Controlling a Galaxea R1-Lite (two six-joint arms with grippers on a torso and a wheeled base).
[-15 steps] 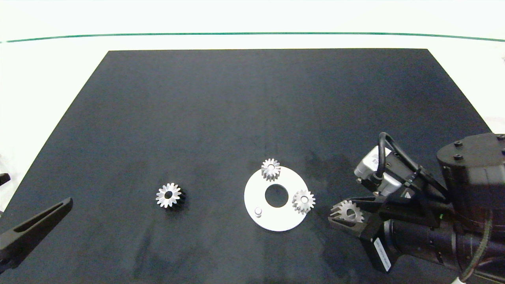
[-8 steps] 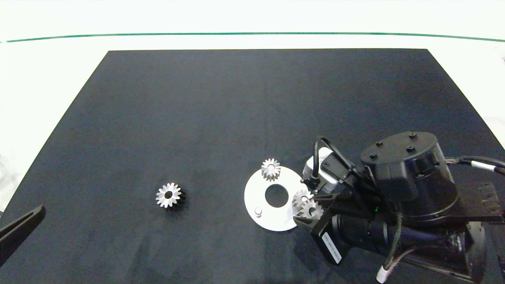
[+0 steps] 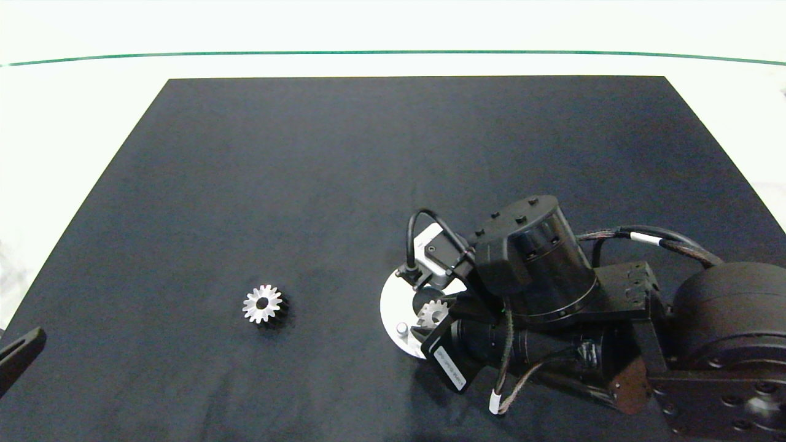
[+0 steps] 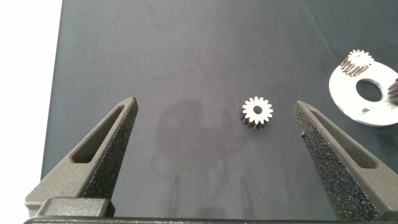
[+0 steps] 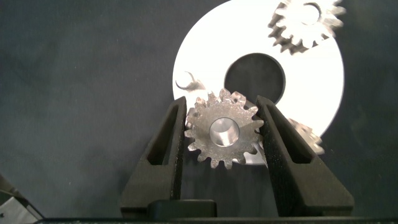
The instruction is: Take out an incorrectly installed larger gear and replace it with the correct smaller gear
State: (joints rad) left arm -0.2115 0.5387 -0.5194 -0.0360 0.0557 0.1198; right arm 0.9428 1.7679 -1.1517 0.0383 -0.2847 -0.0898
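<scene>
Two black fingers of your right gripper (image 5: 222, 134) clamp the smaller gear (image 5: 222, 129) above the round plate (image 5: 205, 50); your left gripper (image 4: 217, 134) gapes wide.

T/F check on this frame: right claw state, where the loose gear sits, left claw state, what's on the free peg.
1. The right claw is shut on a gear. True.
2. That claw hovers over the round plate. True.
3. The loose gear lies on the plate. False: it lies on the black mat, apart from the plate.
4. The left claw grips a gear. False: open, empty.
5. The bare peg carries a gear. False: nothing on it.
</scene>
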